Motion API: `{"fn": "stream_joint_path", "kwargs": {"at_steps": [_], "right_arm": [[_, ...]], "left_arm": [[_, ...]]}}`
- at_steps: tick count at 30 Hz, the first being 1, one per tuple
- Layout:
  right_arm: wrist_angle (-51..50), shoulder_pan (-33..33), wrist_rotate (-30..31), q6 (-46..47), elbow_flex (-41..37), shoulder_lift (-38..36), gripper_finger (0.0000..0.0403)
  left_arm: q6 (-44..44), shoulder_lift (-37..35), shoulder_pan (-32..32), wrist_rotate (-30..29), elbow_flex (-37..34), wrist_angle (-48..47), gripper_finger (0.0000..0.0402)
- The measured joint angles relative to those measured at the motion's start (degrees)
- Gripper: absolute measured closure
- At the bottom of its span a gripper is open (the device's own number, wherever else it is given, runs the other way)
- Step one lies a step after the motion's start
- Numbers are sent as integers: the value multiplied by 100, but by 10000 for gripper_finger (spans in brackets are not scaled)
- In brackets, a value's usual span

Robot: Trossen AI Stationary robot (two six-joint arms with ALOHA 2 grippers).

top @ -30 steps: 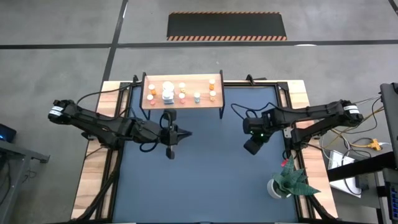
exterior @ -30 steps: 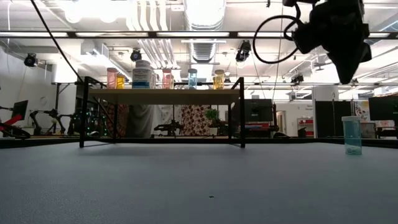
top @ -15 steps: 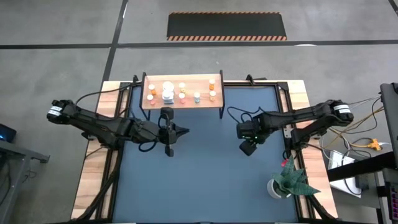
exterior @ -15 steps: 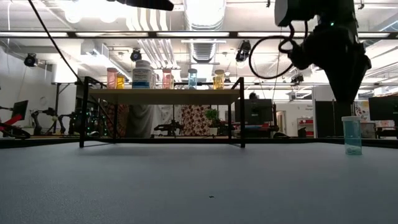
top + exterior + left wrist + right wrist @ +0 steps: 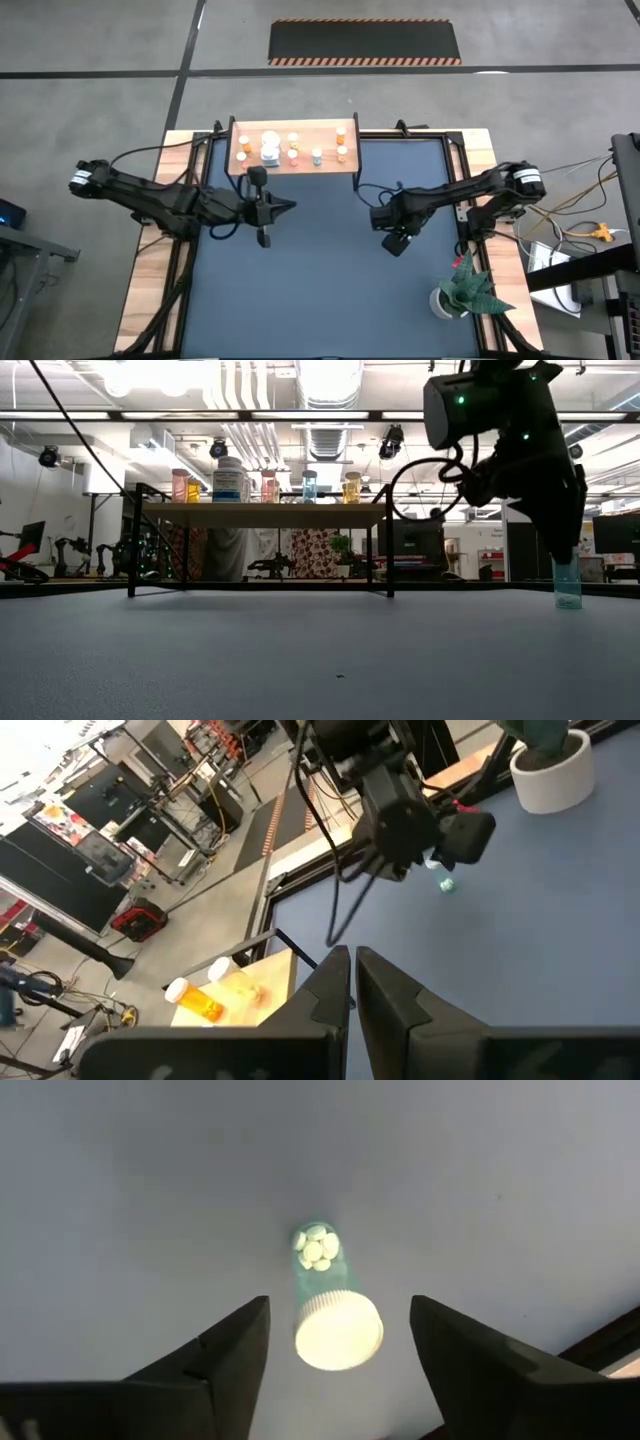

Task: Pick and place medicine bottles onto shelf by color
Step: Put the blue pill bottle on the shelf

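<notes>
A greenish medicine bottle [image 5: 322,1270] with a white cap [image 5: 338,1330] stands upright on the dark mat, right of the middle. It also shows in the low view [image 5: 567,588]. My right gripper [image 5: 338,1302] points down over it, open, with one finger on either side and a gap to each. The light wooden shelf [image 5: 295,152] stands at the far edge on black legs, and several bottles stand on it [image 5: 262,486]. My left gripper [image 5: 288,207] is shut, holds nothing, and hangs in front of the shelf, pointing toward the right arm.
A white pot with a green plant [image 5: 455,295] stands near the table's right front corner, close to the right arm. Black cables [image 5: 385,180] loop off the right arm. The dark mat [image 5: 320,290] lies bare between the arms and the near edge.
My right gripper has gone down, and now stands around the greenish bottle. The bottle has stayed where it was. My left gripper has drifted a little toward the table's left.
</notes>
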Motion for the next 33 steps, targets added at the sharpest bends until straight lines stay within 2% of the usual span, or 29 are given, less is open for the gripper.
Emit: {"fn": "stream_joint_path", "kwargs": {"at_steps": [18,22,28,33], "right_arm": [[21,0,-151,-126,0,14,291],[8,2,-164,-153,8,9,294],[0,0,-166,-312,152,9,277],[91,0,-156,-739,411,9,287]], "left_arm": [[7,-74,4,2,-188,15,398],[5,-81,4,2,-208,34,398],[5,-81,4,2,-214,32,398],[-146,-81,4,4,-250,30,398]]}}
